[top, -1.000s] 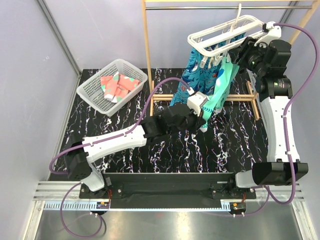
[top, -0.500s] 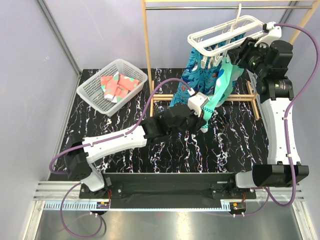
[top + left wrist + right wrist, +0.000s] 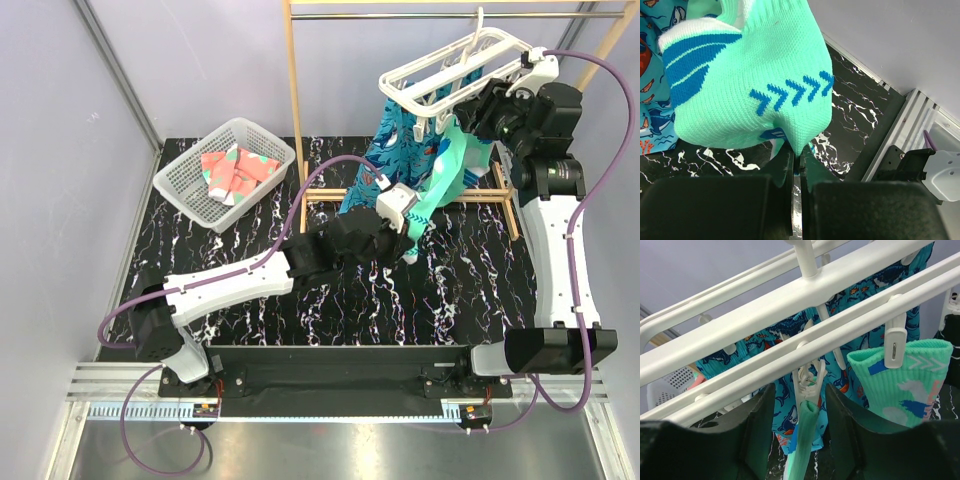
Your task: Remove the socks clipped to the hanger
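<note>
The white slatted hanger [image 3: 450,70] hangs by its hook from the wooden rack's rail and tilts. Teal-green socks [image 3: 452,165] hang from its clips beside a blue shark-print cloth [image 3: 400,150]. My left gripper [image 3: 410,225] is shut on the toe of one teal sock [image 3: 755,85], pinched between the jaws. My right gripper [image 3: 807,405] is open, its fingers [image 3: 757,430] on either side of a white clip [image 3: 809,382] that holds a teal sock's cuff [image 3: 805,440]. Another teal sock [image 3: 905,385] hangs clipped to the right.
A white mesh basket [image 3: 190,185] at the back left holds coral-pink socks [image 3: 235,172]. The tall wooden rack [image 3: 292,90] stands at the back with its base frame [image 3: 330,195] on the black marbled table [image 3: 200,250]. A grey wall is to the left.
The right gripper and hanger have barely moved; the hanger tilts about as before. The left gripper still holds the sock's toe, almost in place.
</note>
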You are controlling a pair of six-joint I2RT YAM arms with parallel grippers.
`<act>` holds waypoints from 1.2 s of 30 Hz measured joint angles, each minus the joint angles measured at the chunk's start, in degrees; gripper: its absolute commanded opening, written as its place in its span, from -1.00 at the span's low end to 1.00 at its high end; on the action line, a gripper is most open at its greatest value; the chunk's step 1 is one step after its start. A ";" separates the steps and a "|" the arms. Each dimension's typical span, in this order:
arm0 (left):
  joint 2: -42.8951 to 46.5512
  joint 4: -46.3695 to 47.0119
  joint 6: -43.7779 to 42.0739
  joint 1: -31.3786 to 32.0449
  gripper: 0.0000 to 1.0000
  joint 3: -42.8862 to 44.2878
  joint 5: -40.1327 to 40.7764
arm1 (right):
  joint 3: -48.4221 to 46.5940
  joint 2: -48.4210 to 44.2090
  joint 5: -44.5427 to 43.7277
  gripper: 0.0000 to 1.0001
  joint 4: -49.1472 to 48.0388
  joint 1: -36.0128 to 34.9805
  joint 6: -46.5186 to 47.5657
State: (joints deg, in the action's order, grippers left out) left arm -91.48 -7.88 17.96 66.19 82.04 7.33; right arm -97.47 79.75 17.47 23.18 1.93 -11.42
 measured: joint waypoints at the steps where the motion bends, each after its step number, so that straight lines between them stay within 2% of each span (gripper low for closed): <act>1: 0.00 0.00 0.00 0.04 -1.00 0.00 0.00 | 0.07 0.00 0.00 0.06 0.04 0.00 0.07; 19: 0.00 0.02 -0.02 0.96 -1.00 0.48 0.02 | -0.02 0.31 -2.05 -0.05 -0.72 -0.35 1.01; 22: 0.00 0.02 -0.04 1.11 -1.00 0.48 0.04 | -0.02 0.70 -2.43 -0.13 -1.09 -0.57 1.01; 26: 0.00 0.02 -0.04 1.36 -1.00 0.48 0.04 | -0.02 1.09 -3.04 -0.38 -1.14 -0.76 0.85; 33: 0.00 0.02 -0.13 1.42 -1.00 0.48 0.20 | -0.02 1.11 -3.39 -0.93 -1.53 -0.81 0.48; 34: 0.00 0.00 -0.13 1.42 -1.00 0.48 0.26 | -0.02 1.11 -3.39 -0.94 -1.53 -0.81 0.48; 36: 0.00 0.02 -0.13 1.42 -1.00 0.48 0.31 | -0.02 1.11 -3.43 -0.75 -1.53 -0.81 0.46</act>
State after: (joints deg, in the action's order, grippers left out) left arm -91.48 -7.86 17.82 67.61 82.52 7.64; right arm -97.49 80.86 14.04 21.65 1.13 -10.96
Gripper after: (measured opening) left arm 0.027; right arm 0.291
